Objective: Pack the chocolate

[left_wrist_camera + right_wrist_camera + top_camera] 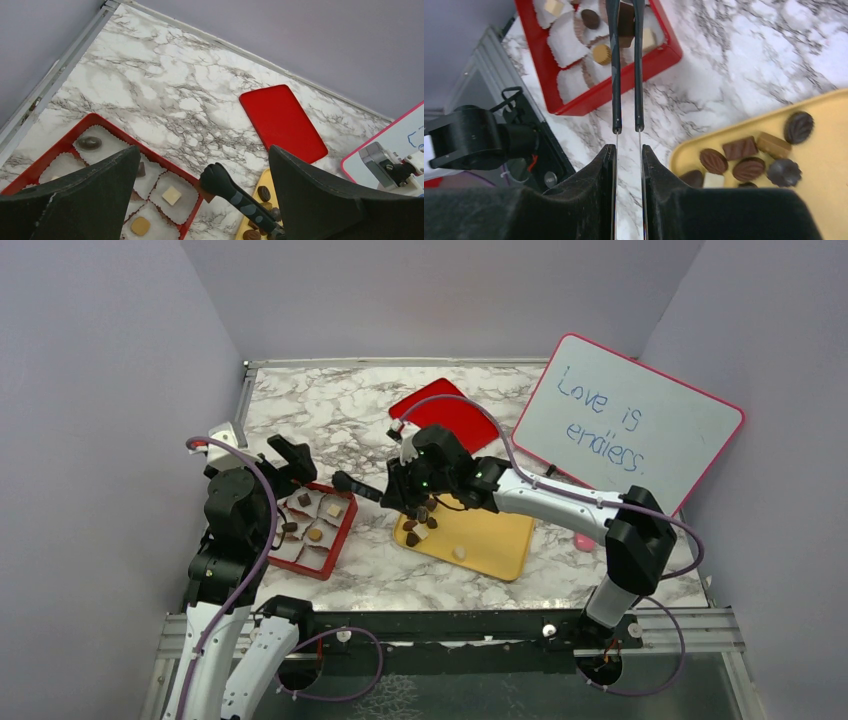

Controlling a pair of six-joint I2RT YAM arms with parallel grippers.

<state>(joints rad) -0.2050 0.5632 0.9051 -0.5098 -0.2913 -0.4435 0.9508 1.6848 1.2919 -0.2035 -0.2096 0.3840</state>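
Observation:
My right gripper [628, 150] [402, 490] is shut on black tongs [614, 75] [240, 197] [355, 485]. The tong tips pinch a brown square chocolate [626, 20] [203, 192] over the right rim of the red box [599, 95] [107, 125] [340, 540]. Several paper cups in the box hold chocolates [171, 195] [591, 19]. More chocolates [749, 167] [420, 525] lie on the yellow tray [824, 165] [490, 540] [266, 175]. Above the box's left side, my left gripper [203, 150] [290, 465] hangs open and holds nothing.
A red lid [445, 415] [282, 122] lies flat behind the tray. A pink-framed whiteboard [630, 425] leans at the back right, with a small pink thing [583, 540] at its foot. Grey walls close in the marble table [330, 410] on three sides.

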